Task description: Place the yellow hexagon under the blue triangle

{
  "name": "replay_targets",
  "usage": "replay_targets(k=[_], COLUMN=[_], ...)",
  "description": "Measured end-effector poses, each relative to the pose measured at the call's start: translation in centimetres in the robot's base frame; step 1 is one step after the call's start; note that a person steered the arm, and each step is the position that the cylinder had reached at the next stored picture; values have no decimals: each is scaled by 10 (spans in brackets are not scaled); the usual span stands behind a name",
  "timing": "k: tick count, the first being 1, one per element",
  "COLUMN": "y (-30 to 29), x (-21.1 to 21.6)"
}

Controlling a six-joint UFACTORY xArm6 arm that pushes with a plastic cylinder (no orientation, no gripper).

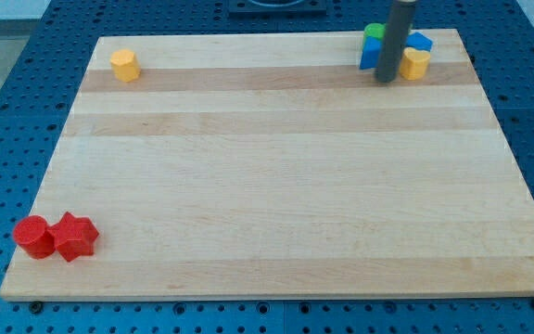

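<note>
A yellow hexagon (124,65) sits alone near the board's top left corner. At the top right is a tight cluster: a green block (373,32), a blue block (369,56) under it, a blue triangle-like block (421,42) and a second yellow block (415,63) just below that. My rod comes down through this cluster and hides part of the blue and green blocks. My tip (387,80) rests on the board just left of the second yellow block and right of the blue block's lower edge. It is far to the right of the yellow hexagon.
A red cylinder (32,236) and a red star (74,236) sit touching side by side at the bottom left corner of the wooden board (276,186). A blue perforated table surrounds the board.
</note>
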State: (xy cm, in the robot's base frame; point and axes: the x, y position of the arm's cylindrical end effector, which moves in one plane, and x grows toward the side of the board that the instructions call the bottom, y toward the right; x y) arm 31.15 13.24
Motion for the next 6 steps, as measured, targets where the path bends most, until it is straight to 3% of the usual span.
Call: replay_targets(k=[1, 2, 3, 4, 5, 6], y=[-111, -186, -240, -317, -434, -437], x=[-8, -79, -119, -120, -104, -92])
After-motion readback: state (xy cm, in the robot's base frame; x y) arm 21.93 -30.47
